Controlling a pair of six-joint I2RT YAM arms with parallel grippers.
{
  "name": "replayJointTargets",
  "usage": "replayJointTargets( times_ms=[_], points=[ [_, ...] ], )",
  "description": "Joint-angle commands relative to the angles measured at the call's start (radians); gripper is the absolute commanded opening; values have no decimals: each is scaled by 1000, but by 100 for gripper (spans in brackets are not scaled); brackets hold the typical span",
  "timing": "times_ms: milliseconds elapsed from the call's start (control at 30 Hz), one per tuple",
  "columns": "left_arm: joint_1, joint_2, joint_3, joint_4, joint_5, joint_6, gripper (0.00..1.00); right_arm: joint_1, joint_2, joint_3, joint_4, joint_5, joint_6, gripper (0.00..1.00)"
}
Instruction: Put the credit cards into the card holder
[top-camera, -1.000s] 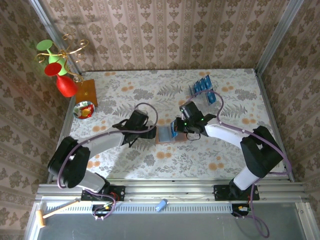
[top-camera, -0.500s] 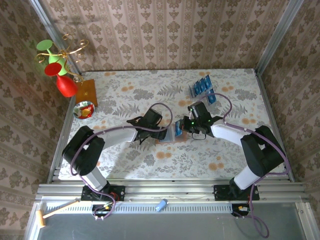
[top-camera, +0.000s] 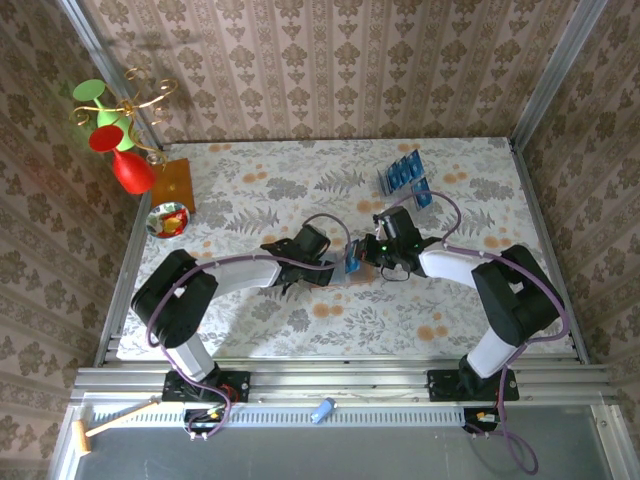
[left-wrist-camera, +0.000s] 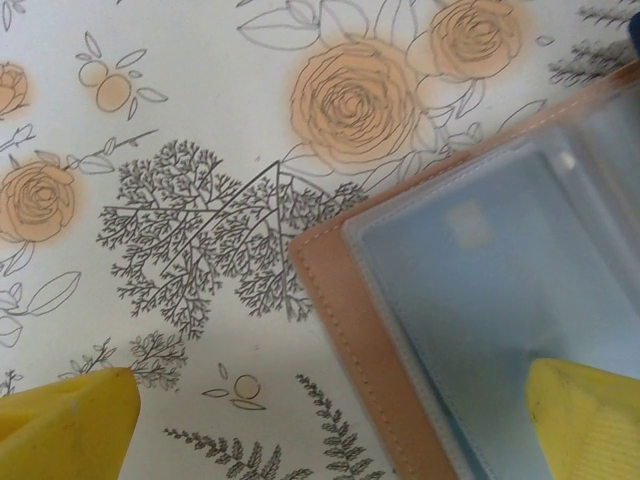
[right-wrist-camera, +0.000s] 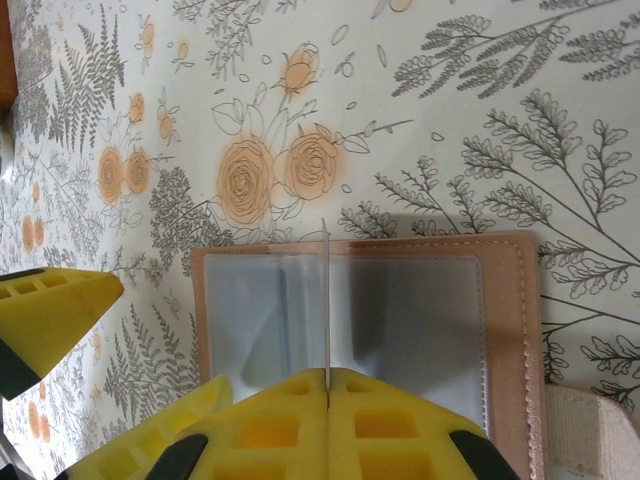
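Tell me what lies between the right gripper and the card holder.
One credit card, seen edge-on in the right wrist view: the right gripper clamps it, and it points over the open card holder.

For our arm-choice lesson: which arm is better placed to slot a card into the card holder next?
Right. The right gripper is shut on a credit card, edge-on above the card holder; the left gripper is open, straddling the holder's corner.
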Motion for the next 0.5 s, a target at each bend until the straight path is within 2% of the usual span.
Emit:
replayJointTargets(
  times_ms=[0, 467],
  points=[
    [-3, 7, -23, -17, -30, 10, 100, -12, 7, -37, 48, -16, 20, 0],
    [18, -4, -60, -20, -39, 16, 100, -13, -51, -123, 157, -44, 77, 0]
  ],
)
